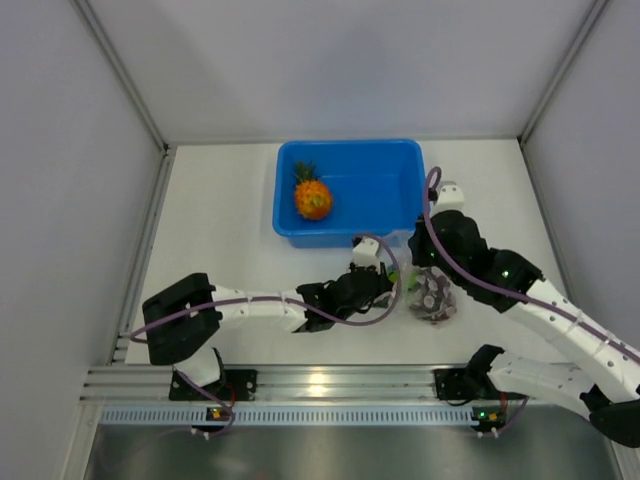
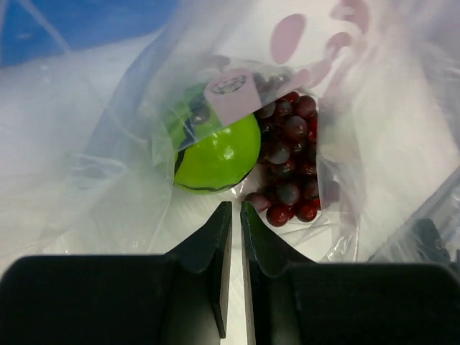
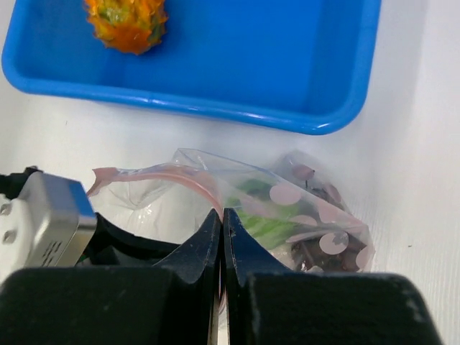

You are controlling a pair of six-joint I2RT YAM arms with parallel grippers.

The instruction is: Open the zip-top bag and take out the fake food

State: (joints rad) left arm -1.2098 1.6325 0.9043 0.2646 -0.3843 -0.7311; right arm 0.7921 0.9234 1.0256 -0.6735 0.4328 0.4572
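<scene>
The right pincer [image 3: 223, 215] is clenched on the rim of the zip-top bag [image 3: 287, 208], the left pincer [image 2: 236, 208] closed at its mouth; the limp, slippery film seems best pinched by the zip strip [image 3: 180, 176].

No legible text (pink label [image 2: 231, 93] blurred)

Right hand [image 3: 222, 213] closed, seemingly pinching zip-top bag [image 3: 287, 198] rim.

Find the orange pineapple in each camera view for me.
Top external: pineapple in the blue tub's left half, upper centre.
Left wrist: not in view.
Right wrist: top edge, left, inside the tub.
Shared landmark: the blue tub, in all three views.
</scene>
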